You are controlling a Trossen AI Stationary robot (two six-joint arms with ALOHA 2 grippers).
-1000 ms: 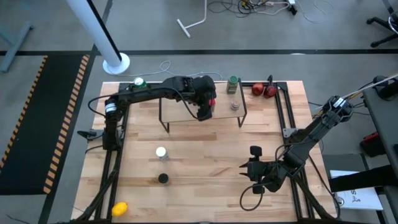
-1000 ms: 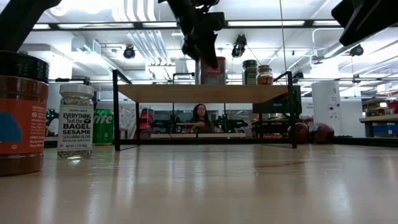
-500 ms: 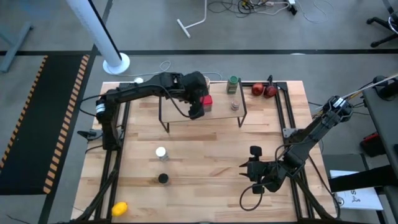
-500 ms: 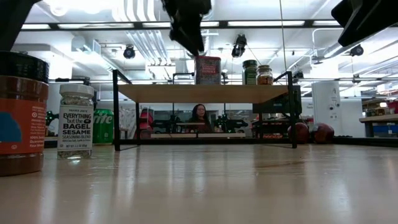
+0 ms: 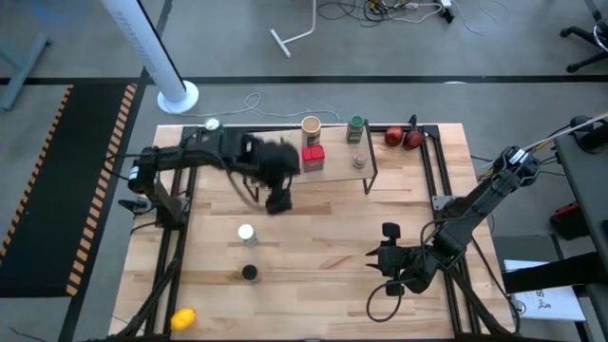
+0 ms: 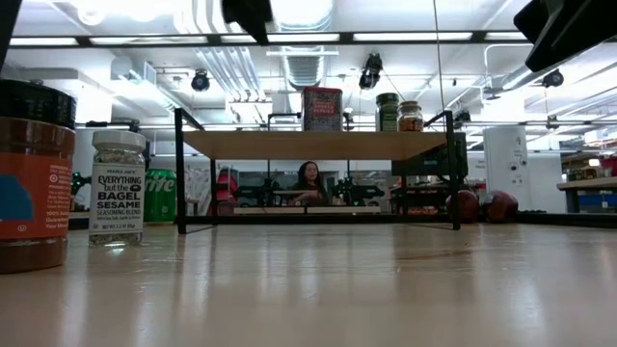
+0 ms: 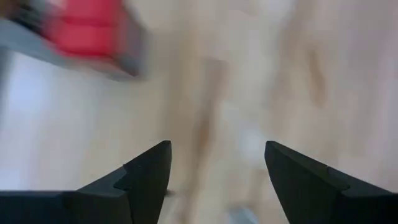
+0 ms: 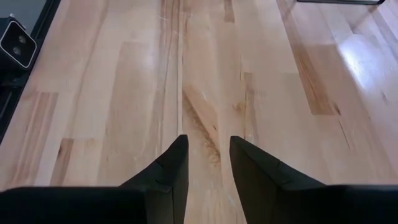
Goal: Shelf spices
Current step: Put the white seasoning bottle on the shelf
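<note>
Four spices on the shelf (image 5: pixel 332 172), two still on the table; left gripper (image 5: pixel 276 199) empty, fingers spread wide.
Left gripper hangs over bare wood just in front of the shelf, with the white-capped jar (image 5: pixel 246 233) and dark-capped jar (image 5: pixel 249 273) nearer the table's front edge. Red tin (image 5: pixel 313 157), green-capped jar (image 5: pixel 355 128) and small clear jar (image 5: pixel 359 161) sit on top; tan tub (image 5: pixel 311 124) there too, behind the tin. Right gripper (image 5: pixel 389 258) parked at right, fingers narrowly apart. Jars look light, rigid, likely slick: pinch mid-body below the cap.
</note>
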